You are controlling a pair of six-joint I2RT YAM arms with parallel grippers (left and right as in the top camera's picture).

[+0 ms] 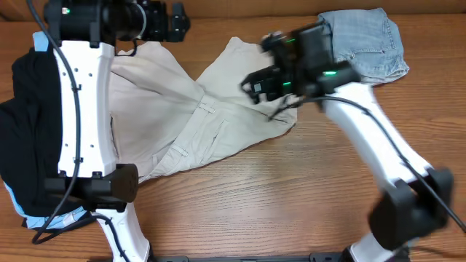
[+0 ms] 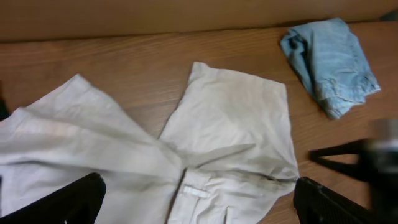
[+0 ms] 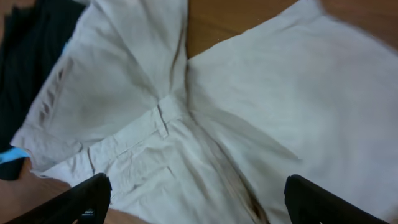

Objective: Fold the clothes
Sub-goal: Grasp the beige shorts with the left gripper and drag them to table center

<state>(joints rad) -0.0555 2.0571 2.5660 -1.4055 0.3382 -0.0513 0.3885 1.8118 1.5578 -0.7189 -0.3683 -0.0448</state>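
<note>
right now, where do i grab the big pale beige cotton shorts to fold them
Probably grip the pale beige cotton shorts at the outer hem corner of the leg nearer the faded-blue denim shorts, coming from the right side: that edge lies flat and free on the bare table.

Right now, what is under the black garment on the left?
A light-blue garment peeks out from under the black garment at its near edge. How far it extends underneath is covered, as is the table there.
</note>
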